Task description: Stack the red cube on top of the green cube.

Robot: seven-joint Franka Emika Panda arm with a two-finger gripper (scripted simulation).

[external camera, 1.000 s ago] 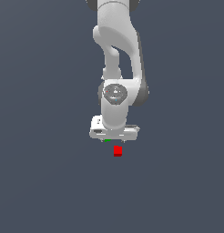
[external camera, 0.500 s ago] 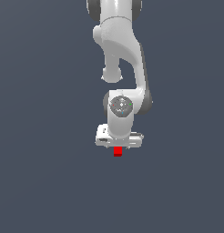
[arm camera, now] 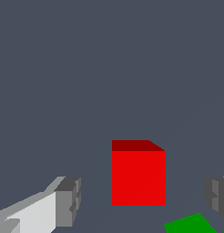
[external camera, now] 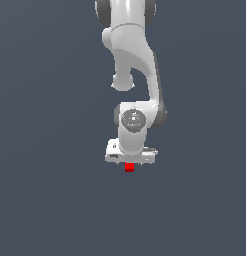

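Hovering low over the plain grey floor [external camera: 50,200], I had my white 2-fingered gripper [arm camera: 141,202] spread apart, 1 finger on either side of the small bright red cube [arm camera: 138,175], neither pad touching it. The small bright green cube [arm camera: 189,224] lay near it, apart. I judged this the reach-to-grasp step; next I needed to sink lower and close squarely on the red faces.

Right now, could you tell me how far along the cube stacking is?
Early. Nothing is stacked: the red cube sits on the surface, with the green cube beside it. In hand: the open gripper straddles the red cube, fingers apart from it. Left: grasp, lift, place on green.
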